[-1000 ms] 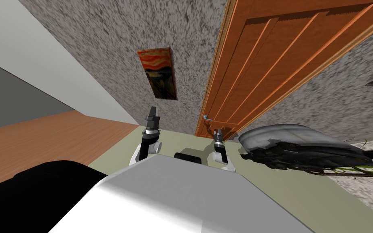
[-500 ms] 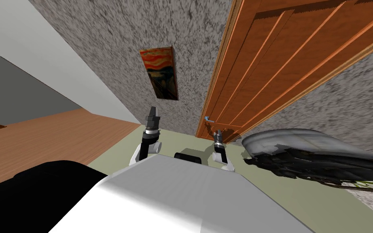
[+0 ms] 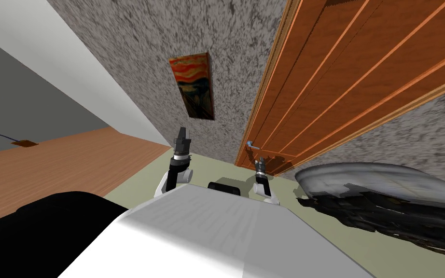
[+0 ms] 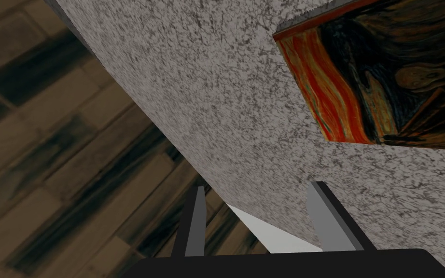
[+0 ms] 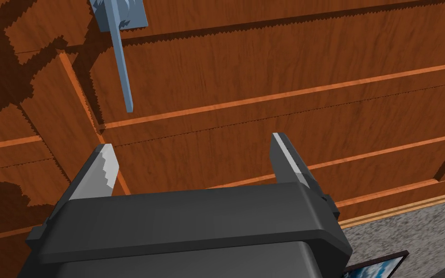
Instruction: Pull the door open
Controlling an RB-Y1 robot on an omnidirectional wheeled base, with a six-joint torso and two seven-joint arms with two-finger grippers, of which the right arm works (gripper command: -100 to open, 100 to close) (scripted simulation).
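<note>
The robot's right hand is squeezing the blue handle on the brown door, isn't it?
Not quite. The right gripper is not squeezing the handle. The right wrist view shows its two fingers wide apart with nothing between them. The blue handle is on the brown door, out past the fingertips and not touching them.

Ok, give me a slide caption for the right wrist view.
Right gripper, jaws open, facing the orange-brown panelled door, its blue-grey lever handle ahead of the jaws and not yet grasped.
</note>
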